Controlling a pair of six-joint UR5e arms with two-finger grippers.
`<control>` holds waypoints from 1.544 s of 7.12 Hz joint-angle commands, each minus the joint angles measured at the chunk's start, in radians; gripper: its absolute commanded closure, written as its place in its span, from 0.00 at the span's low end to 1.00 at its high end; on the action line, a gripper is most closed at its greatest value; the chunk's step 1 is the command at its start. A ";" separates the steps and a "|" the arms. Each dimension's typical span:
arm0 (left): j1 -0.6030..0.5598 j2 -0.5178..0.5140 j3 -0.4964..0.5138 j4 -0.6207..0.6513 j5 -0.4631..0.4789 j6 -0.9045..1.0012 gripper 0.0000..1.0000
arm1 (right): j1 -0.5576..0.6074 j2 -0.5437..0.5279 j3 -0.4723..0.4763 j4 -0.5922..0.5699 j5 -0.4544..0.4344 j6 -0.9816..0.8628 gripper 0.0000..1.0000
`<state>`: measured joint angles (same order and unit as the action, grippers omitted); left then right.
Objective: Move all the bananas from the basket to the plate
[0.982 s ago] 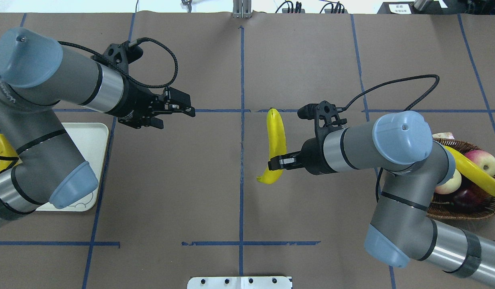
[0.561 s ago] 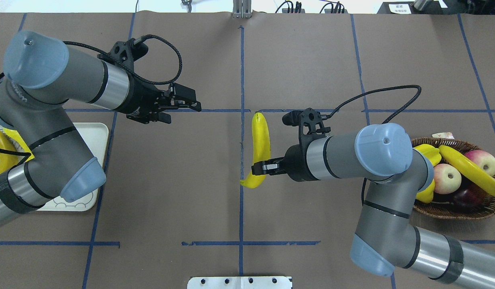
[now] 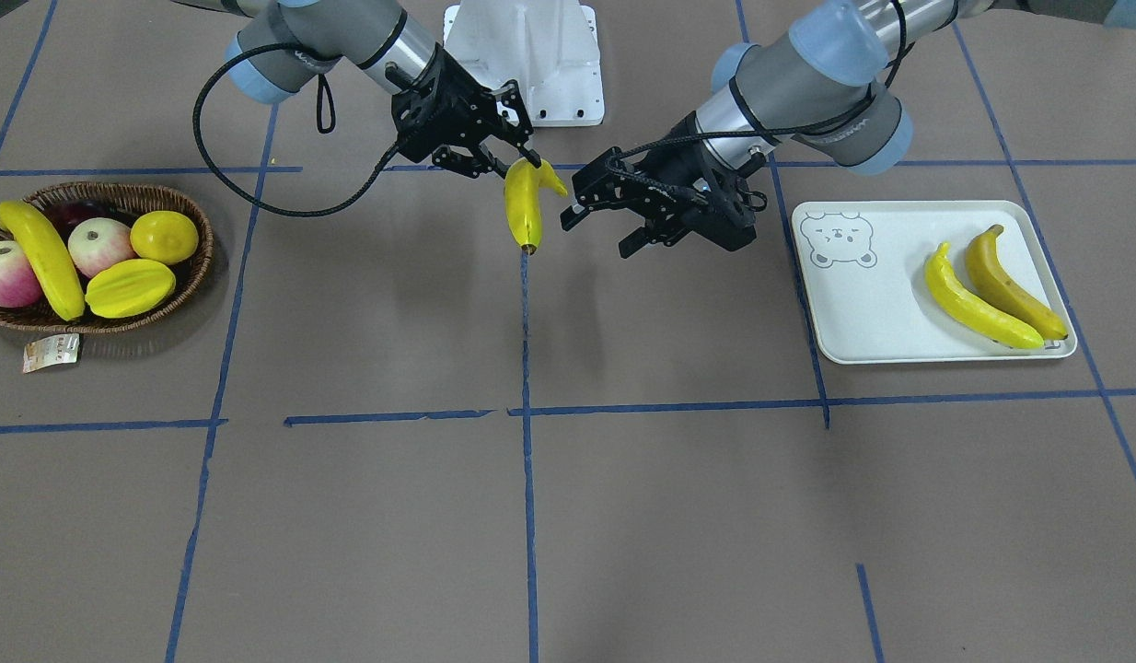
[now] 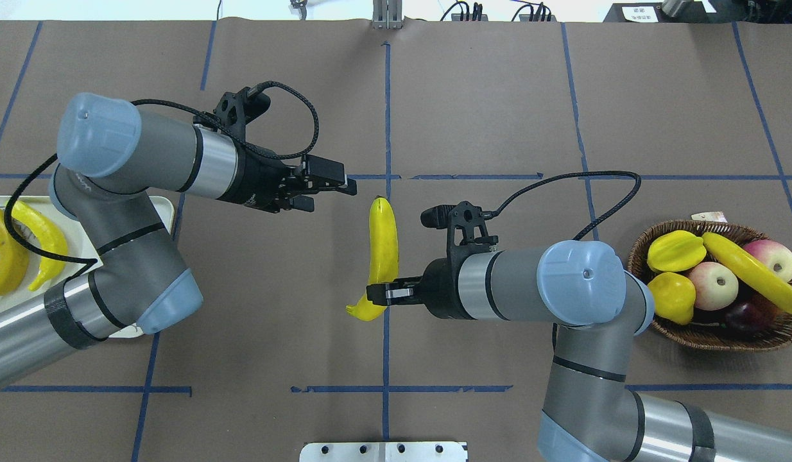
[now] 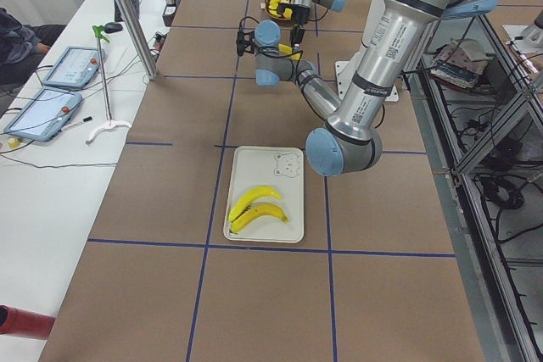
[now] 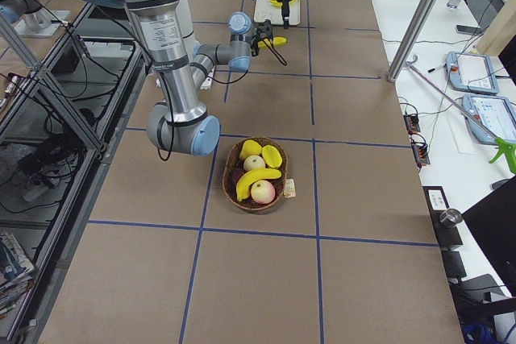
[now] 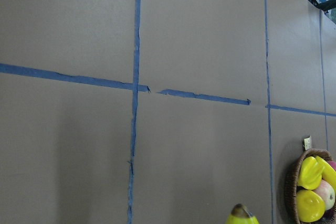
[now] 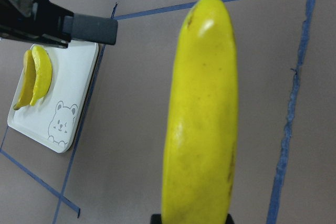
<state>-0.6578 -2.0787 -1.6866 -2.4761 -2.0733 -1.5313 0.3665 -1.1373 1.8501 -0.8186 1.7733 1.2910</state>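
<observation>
My right gripper point(image 4: 380, 294) is shut on a yellow banana point(image 4: 382, 247) near its stem end and holds it above the table's centre line. The banana fills the middle of the right wrist view point(image 8: 202, 119). My left gripper point(image 4: 335, 192) is open and empty, just left of the banana's far tip and apart from it. Two bananas point(image 3: 978, 299) point(image 3: 1010, 284) lie on the pale bear-print plate point(image 3: 863, 313) at the left end. One more banana point(image 4: 752, 273) lies in the brown wicker basket point(image 4: 710, 338) at the right end.
The basket also holds a yellow starfruit point(image 4: 675, 251), a lemon point(image 4: 671, 297), two apples point(image 4: 710, 285) point(image 4: 771, 255) and a dark purple fruit point(image 4: 742, 314). A small paper tag point(image 3: 51, 353) lies beside it. Blue tape lines cross the brown table.
My right gripper has carried the banana leftward toward the centre line. My left arm has shifted a little right, bringing its open gripper close to the banana's far tip.
</observation>
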 commanded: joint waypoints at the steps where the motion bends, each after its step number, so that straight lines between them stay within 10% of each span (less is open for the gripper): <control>1: 0.075 -0.029 0.002 -0.030 0.091 -0.050 0.01 | -0.001 0.002 -0.003 0.001 -0.002 0.010 0.92; 5: 0.135 -0.052 0.031 -0.032 0.141 -0.075 0.02 | -0.003 0.002 0.001 0.006 0.000 0.017 0.92; 8: 0.135 -0.055 0.033 -0.032 0.141 -0.076 0.62 | -0.003 0.002 0.004 0.006 0.000 0.019 0.92; 11: 0.135 -0.055 0.031 -0.032 0.141 -0.078 0.68 | -0.003 0.002 0.006 0.006 0.000 0.019 0.92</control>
<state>-0.5232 -2.1337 -1.6539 -2.5081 -1.9328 -1.6080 0.3636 -1.1352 1.8550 -0.8131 1.7733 1.3100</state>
